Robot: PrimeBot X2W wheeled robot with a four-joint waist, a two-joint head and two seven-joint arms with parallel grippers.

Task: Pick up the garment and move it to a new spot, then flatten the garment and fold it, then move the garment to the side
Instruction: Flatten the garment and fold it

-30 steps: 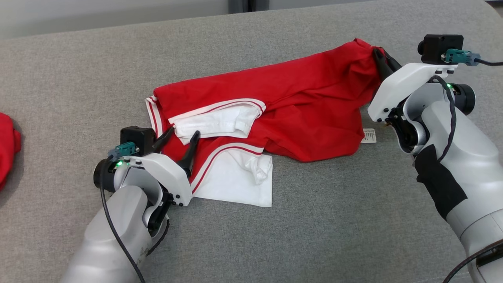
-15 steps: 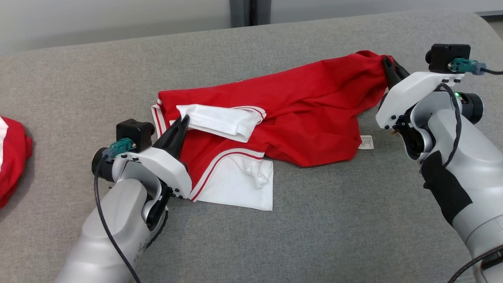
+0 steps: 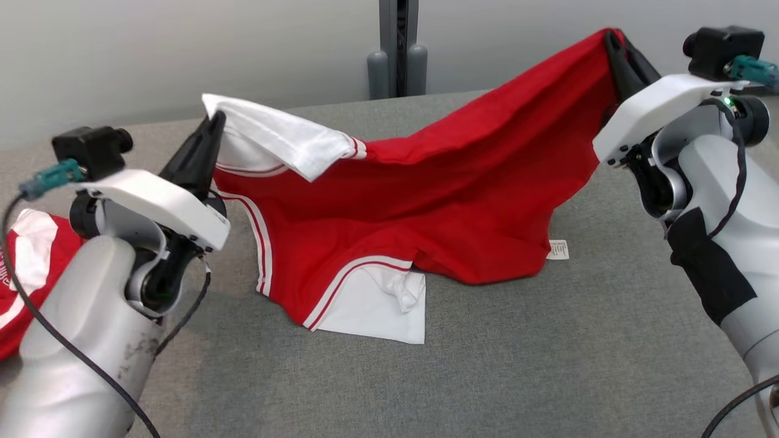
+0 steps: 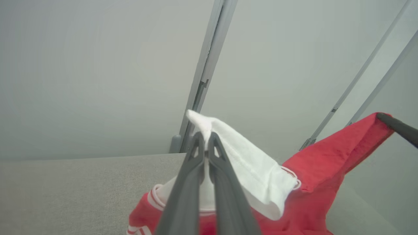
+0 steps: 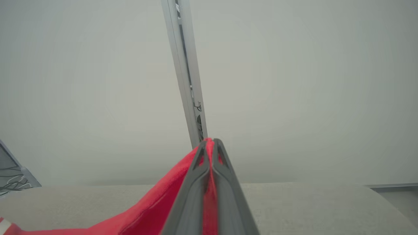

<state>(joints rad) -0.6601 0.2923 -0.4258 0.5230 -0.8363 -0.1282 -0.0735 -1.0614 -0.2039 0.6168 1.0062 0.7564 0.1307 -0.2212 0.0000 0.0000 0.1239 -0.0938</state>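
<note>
Noting another red cloth (image 3: 24, 267) lying at far left on the grey surface (image 3: 548, 365). Clamping a white sleeve (image 3: 274, 137) of the garment (image 3: 438, 201) in the left jaws, pinched tight. Holding the red garment stretched and sagging between both arms, lower edge and label (image 3: 558, 249) resting on the surface. Clenching its red corner in the right jaws, raised high.

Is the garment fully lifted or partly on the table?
Partly on the table: left gripper and right gripper hold the garment up; its white hem lies there.
</note>
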